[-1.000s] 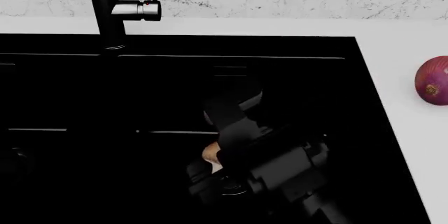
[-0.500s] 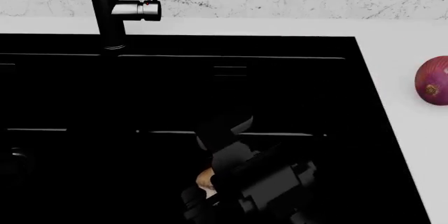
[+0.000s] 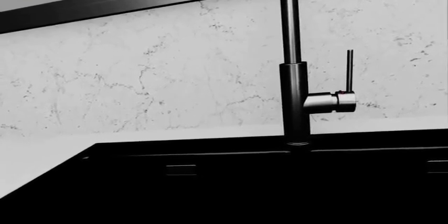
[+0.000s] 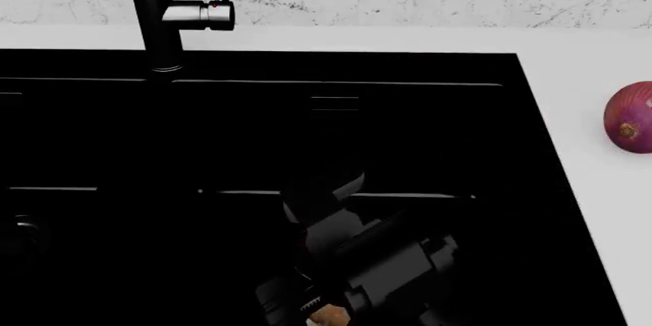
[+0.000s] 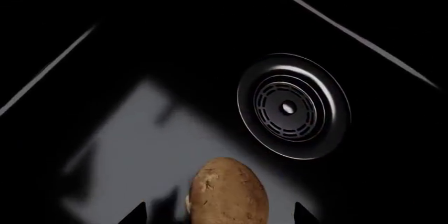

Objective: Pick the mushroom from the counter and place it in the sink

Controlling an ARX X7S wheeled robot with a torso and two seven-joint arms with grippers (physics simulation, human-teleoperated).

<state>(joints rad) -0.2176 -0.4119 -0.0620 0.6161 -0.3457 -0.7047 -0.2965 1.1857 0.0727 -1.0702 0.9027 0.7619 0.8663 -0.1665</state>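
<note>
A: Where is the mushroom [image 5: 228,191] at this moment?

B: In the right wrist view it sits over the glossy black floor of the sink [image 5: 140,145], just beside the round ringed drain [image 5: 292,106]. Two dark fingertips [image 5: 134,214] flank it with clear gaps on both sides, so the right tool [image 5: 218,214] reads as spread apart and not clamping. Whether the mushroom rests on the basin floor or is in mid-drop cannot be told.

A: And the left tool?

B: It appears in no view. Its camera shows the black faucet [image 3: 294,77] and the marble backsplash [image 3: 140,77].

A: How should you finish the step?

B: Keep the fingers spread and lift straight up, so that neither fingertip nudges the mushroom toward the drain.

A: What room is there?

B: In the head view the right arm is low inside the right basin; the sink's right wall [image 4: 560,188] and the divider ridge [image 4: 255,192] bound it. Rise above the rim before you swing sideways. The red onion [image 4: 630,117] lies on the white surface [image 4: 601,59], well apart from that path
</note>
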